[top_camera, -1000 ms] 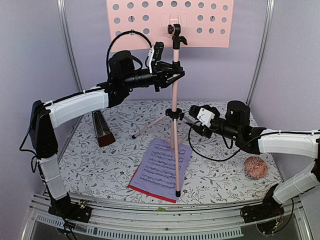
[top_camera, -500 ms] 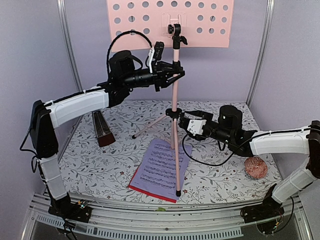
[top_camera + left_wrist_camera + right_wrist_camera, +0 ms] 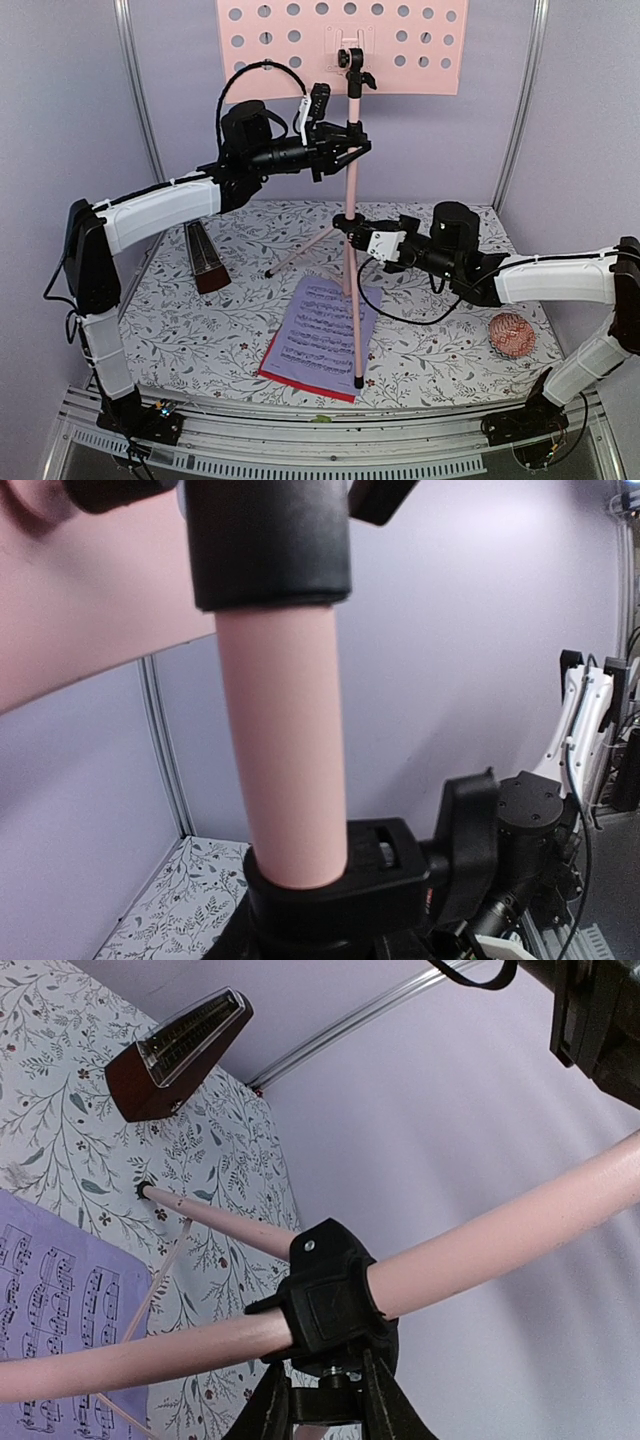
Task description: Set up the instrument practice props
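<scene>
**Both hands at the stand's pole**

The pink tripod music stand (image 3: 350,195) stands upright at mid-worktop, its perforated pink desk (image 3: 400,50) at 12 o'clock, high against the back wall. The left hand (image 3: 345,152) is clamped on the upper pole at a black collar, fingers tight on either side. The right hand (image 3: 358,238) is lower down at the black tripod hub. Its fingers are parted and straddle the fitting under the hub, but the wrist view is too close to show whether they actually press on it.

The lilac sheet (image 3: 315,330) lies flat on the floral worktop (image 3: 200,330) at 6 o'clock from the hub, under the near leg, with the red sheet (image 3: 300,385) peeking out beneath it. The dark brown metronome (image 3: 205,258) sits upright at 9 o'clock, well apart from the legs. A pink knitted ball (image 3: 511,335) rests at 4 o'clock.
</scene>
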Controlling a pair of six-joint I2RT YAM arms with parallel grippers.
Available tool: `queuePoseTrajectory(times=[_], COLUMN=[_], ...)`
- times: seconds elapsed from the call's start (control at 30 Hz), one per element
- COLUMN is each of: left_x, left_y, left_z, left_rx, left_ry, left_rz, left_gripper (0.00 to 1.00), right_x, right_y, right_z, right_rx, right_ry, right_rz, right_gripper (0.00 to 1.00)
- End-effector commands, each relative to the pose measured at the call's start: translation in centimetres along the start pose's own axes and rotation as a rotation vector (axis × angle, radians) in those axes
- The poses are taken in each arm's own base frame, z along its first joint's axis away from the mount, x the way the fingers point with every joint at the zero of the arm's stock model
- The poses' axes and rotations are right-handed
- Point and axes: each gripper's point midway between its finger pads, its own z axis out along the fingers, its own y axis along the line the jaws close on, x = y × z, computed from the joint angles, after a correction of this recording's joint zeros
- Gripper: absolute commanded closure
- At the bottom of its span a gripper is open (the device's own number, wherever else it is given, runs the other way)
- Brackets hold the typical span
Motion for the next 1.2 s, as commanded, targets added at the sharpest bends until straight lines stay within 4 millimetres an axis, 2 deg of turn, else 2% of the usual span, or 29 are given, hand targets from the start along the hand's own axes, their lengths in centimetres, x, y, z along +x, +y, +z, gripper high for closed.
queuePoseTrajectory(times=[0.0, 0.1, 0.3, 0.4, 0.47, 0.6, 0.7, 1.03, 1.17], left_x=[-5.6, -5.6, -5.4, -5.1, -5.1, -5.2, -5.3, -5.0, -4.7], left_y=[-0.2, -0.3, -0.4, -0.5, -0.6, -0.8, -0.8, -0.8, -0.8], left_z=[-0.3, -0.3, -0.2, -0.3, -0.4, -0.6, -0.5, -0.4, -0.3], left_rx=[-0.013, -0.007, -0.001, 0.006, 0.008, 0.011, 0.011, 0.016, 0.019], left_ry=[-0.131, -0.131, -0.126, -0.124, -0.125, -0.128, -0.129, -0.124, -0.121], left_rz=[0.102, 0.103, 0.097, 0.086, 0.084, 0.083, 0.084, 0.075, 0.067], left_gripper=[1.0, 1.0, 1.0, 1.0, 1.0, 1.0, 1.0, 1.0, 1.0], right_x=[-0.9, -1.3, -2.6, -2.9, -2.5, -1.8, -1.0, 0.6, 0.9], right_y=[-1.1, -1.6, -3.3, -3.2, -3.2, -3.8, -4.1, -1.9, -2.0], right_z=[0.7, 0.7, 0.6, 0.7, 0.5, -0.3, -0.5, 0.3, 0.5], right_rx=[-0.003, -0.002, 0.005, -0.017, -0.013, -0.006, -0.001, -0.094, -0.085], right_ry=[-0.003, -0.004, -0.029, -0.029, -0.015, -0.015, -0.003, 0.051, 0.061], right_rz=[0.03, 0.06, 0.163, 0.205, 0.216, 0.26, 0.273, 0.276, 0.276], right_gripper=[0.8, 0.86, 0.89, 0.89, 0.83, 0.63, 0.55, 0.6, 0.64])
